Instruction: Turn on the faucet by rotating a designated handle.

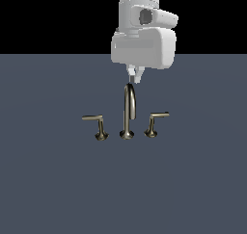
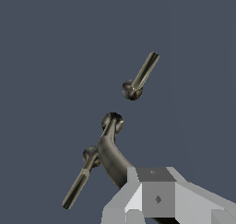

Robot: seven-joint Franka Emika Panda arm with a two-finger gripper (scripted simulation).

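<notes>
The faucet (image 1: 127, 112) stands on the floor in the middle of the exterior view, with a tall arched spout between two lever handles. The designated handle (image 1: 159, 115) is the one on the exterior view's right, with its lever pointing away from the spout. In the wrist view the same handle (image 2: 144, 72) lies beyond the spout (image 2: 110, 161). My gripper (image 1: 134, 79) hangs just above the top of the spout's arch. It is shut, holds nothing and touches neither handle. The fingers (image 2: 156, 174) cover the top of the arch in the wrist view.
The twin handle (image 1: 92, 117) stands on the exterior view's left, its lever pointing outward; in the wrist view the twin handle (image 2: 78, 186) reaches away from the spout base. Everything rests on a flat blue-grey floor (image 1: 193, 189). My arm's white body hangs above and behind the faucet.
</notes>
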